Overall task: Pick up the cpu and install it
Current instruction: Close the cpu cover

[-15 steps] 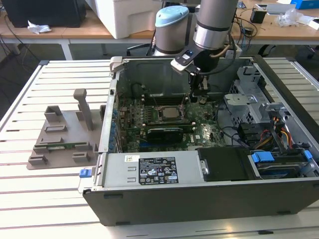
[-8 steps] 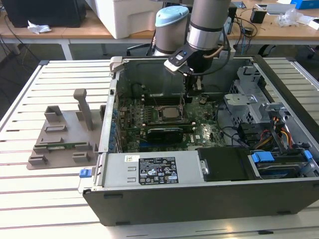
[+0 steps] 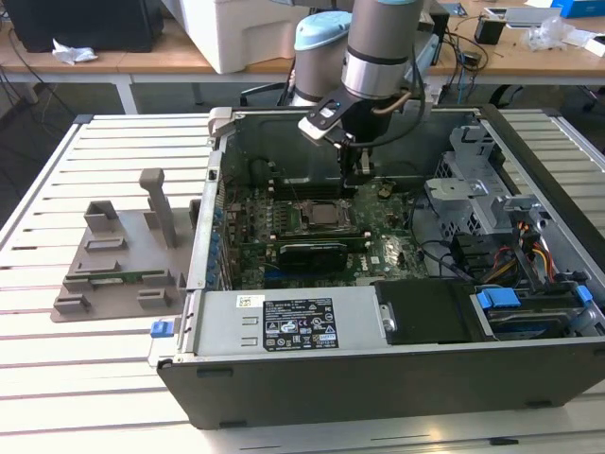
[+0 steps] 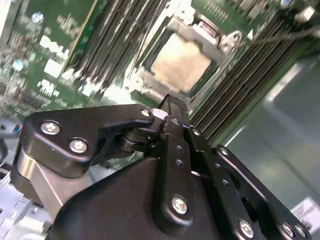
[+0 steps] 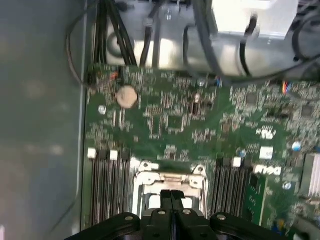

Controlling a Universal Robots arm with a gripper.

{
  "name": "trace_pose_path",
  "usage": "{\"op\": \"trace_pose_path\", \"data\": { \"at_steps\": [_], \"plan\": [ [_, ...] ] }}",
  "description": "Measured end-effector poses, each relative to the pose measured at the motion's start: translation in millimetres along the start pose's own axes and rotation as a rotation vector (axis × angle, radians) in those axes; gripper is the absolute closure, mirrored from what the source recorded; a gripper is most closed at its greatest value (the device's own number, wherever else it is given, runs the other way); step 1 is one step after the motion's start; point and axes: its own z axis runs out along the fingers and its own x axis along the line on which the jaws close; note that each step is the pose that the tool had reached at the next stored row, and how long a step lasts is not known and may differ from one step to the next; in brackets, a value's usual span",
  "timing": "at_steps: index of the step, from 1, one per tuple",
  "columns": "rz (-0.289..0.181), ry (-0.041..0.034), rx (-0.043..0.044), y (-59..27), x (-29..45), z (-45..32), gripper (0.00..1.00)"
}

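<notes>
Hovering over the chip [image 4: 180, 62] lying in its socket [image 4: 227, 42], the gripper [image 3: 357, 178], fingers [image 5: 166, 200] closed on nothing, likely needs a square, gentle touch.

Exterior view high, wrist views near motherboard [image 4: 55, 45] [image 5: 170, 125]

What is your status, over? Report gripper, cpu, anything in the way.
Gripper over cpu, fingers shut, empty. Cpu lies in motherboard socket. Memory slots flank it.
</notes>
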Motion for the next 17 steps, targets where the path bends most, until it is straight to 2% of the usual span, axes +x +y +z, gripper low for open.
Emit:
{"op": "trace_pose_path", "data": {
  "at_steps": [2, 4, 8, 13, 17],
  "plan": [
    [0.000, -0.0001, 0.0000, -6.4, 0.5, 4.1, 0.89],
    [0.000, 0.0001, -0.0001, -21.0, 1.8, 13.1, 0.89],
    [0.000, 0.0000, 0.0001, -41.8, 3.6, 24.7, 0.89],
    [0.000, -0.0001, 0.0001, -55.0, 4.7, 30.6, 0.89],
    [0.000, 0.0000, 0.0000, -58.2, 5.0, 34.0, 0.89]
  ]
}}
